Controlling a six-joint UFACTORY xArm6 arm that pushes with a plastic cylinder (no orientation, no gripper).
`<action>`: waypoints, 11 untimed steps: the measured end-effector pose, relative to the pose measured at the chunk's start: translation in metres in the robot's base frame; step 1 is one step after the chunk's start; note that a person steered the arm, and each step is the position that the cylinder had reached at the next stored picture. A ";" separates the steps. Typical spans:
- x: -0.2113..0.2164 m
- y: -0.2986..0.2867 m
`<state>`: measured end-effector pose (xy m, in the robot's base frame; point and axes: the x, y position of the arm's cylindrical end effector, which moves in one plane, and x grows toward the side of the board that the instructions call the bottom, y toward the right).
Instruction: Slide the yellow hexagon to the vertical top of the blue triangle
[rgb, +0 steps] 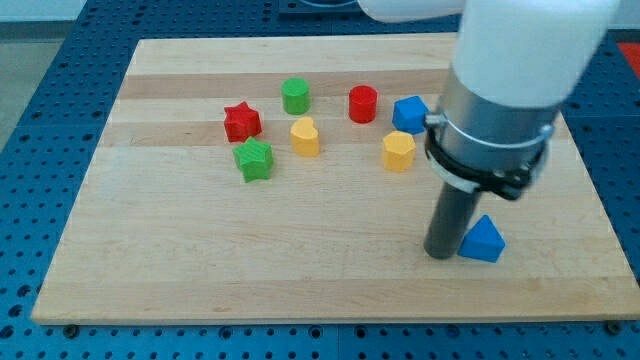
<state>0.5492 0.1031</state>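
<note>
The yellow hexagon (398, 151) sits right of the board's middle, just below and left of a blue block (409, 113). The blue triangle (484, 240) lies near the board's lower right. My tip (441, 254) rests on the board touching or almost touching the triangle's left side. The tip is well below and right of the yellow hexagon. The arm's wide white and grey body covers the board above the triangle.
A red cylinder (363, 103), a green cylinder (295, 96), a red star (242, 122), a green star (254, 159) and a yellow heart-like block (305, 136) stand in the board's upper middle. The wooden board (200, 260) lies on a blue perforated table.
</note>
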 end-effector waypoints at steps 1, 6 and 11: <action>-0.046 -0.029; -0.128 -0.061; -0.120 0.017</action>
